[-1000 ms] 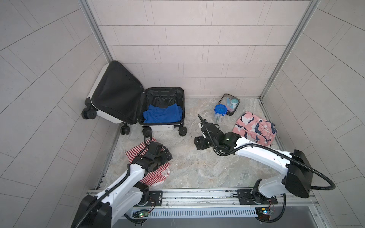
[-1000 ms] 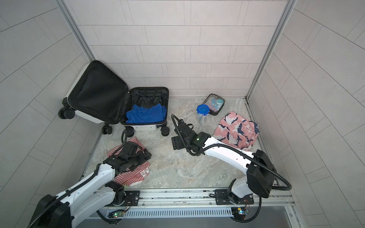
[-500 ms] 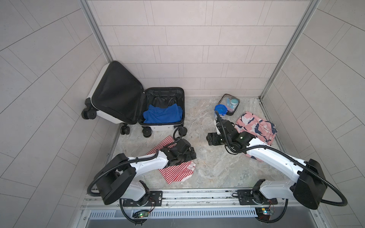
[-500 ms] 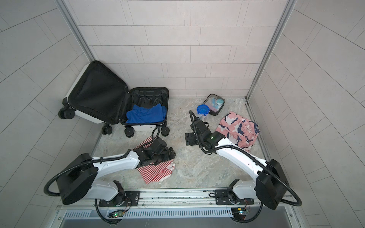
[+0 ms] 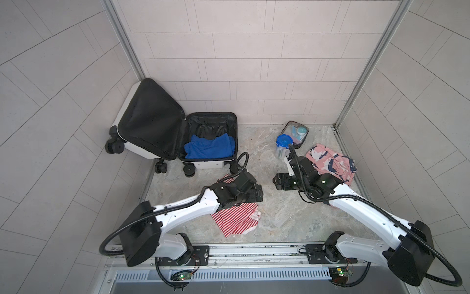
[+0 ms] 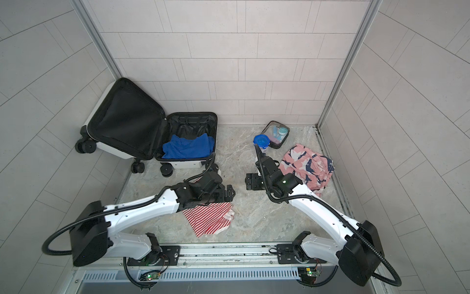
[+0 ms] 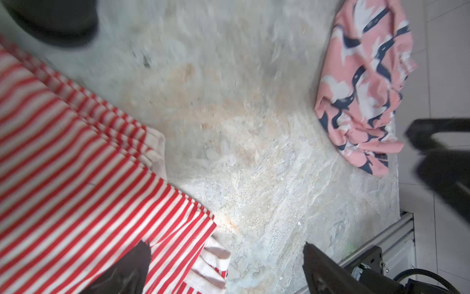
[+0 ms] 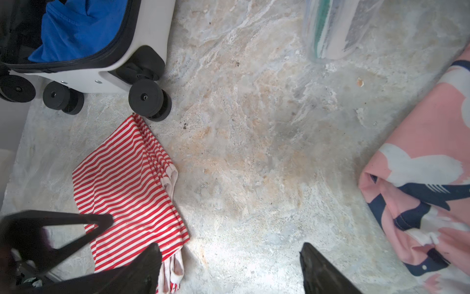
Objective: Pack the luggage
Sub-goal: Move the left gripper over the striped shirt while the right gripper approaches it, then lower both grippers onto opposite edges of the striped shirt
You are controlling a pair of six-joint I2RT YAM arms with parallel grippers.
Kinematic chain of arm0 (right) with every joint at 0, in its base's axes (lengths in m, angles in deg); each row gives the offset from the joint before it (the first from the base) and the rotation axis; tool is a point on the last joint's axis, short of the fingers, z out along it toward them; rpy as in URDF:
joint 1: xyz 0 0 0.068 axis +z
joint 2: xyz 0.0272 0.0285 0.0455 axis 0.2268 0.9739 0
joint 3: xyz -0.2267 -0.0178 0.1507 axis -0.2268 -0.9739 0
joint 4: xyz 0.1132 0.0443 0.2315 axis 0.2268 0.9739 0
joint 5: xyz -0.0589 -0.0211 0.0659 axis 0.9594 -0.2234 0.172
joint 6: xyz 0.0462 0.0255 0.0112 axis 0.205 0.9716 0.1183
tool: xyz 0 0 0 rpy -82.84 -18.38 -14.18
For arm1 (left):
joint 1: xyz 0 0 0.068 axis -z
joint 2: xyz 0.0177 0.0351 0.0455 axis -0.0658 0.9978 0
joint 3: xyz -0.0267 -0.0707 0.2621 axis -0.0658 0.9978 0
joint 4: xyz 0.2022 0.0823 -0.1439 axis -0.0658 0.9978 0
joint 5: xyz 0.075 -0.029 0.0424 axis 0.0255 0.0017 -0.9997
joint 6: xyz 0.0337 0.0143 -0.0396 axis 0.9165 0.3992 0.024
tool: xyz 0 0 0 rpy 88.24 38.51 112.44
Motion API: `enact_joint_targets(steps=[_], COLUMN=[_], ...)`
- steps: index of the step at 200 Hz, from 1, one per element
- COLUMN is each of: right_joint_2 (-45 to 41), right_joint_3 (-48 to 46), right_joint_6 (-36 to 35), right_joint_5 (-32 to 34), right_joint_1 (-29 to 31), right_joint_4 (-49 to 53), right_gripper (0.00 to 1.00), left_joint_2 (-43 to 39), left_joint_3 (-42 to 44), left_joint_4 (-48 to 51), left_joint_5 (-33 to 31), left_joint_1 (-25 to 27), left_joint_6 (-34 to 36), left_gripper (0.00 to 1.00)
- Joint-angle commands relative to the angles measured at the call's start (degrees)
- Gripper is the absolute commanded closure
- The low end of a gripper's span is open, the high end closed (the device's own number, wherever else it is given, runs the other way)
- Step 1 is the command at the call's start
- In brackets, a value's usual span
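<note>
Top views: luggage (image 5: 150,122) at back left of floor, open, lid leaning on the wall, blue garment (image 5: 208,149) in its base. Left gripper (image 5: 258,194) over the striped cloth (image 5: 236,219); right gripper (image 6: 248,181) mid-floor, beside the pink garment (image 6: 307,165). Clear pouch (image 5: 296,133) and blue-lidded jar (image 5: 282,142) at back right.

Left wrist view: left gripper fingers (image 7: 330,275) spread wide, holding nothing; one overlaps the striped cloth.

Right wrist view: right gripper fingers (image 8: 323,275) spread wide, empty, bare floor between; luggage wheels just beyond the striped cloth.
</note>
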Motion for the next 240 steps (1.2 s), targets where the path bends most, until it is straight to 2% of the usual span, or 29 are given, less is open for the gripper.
enact_joint_targets(steps=[1, 20, 51, 109, 160, 206, 240], right_joint_2=[-2.5, -3.3, -3.1, 6.6, 12.6, 15.4, 18.5], right_joint_3=[-1.9, -3.4, -6.6, -7.1, -9.4, -10.7, -11.3], right_joint_6=[2.0, 3.4, 8.1, 16.5, 22.4, 23.6, 24.4], right_joint_5=[-1.1, -1.0, 0.5, 2.4, 1.4, 0.4, -1.0], right_joint_1=[0.4, 2.3, 7.7, 21.9, 28.0, 28.5, 28.6], right_joint_4=[2.6, 2.1, -1.4, -9.8, -17.0, -19.4, -22.0], right_gripper=[0.13, 0.13, 0.13, 0.18, 0.25, 0.34, 0.37], left_joint_2=[-6.1, -8.8, -9.4, -2.0, 2.7, 5.0, 6.4], left_joint_3=[-2.9, -2.1, 1.0, 6.5, 7.4, 8.4, 9.7], left_joint_4=[13.9, 17.0, 16.3, 10.0, 8.9, 7.7, 6.5], left_joint_5=[-9.3, -7.4, -3.9, -0.6, 0.2, 0.1, 0.6], left_joint_1=[-2.3, -8.8, -17.8, -25.5, -28.1, -28.5, -28.6], left_joint_6=[8.2, 11.0, 13.5, 15.9, 18.8, 19.2, 19.0], left_gripper=[0.0, 0.0, 0.0, 0.0, 0.0, 0.05, 0.07])
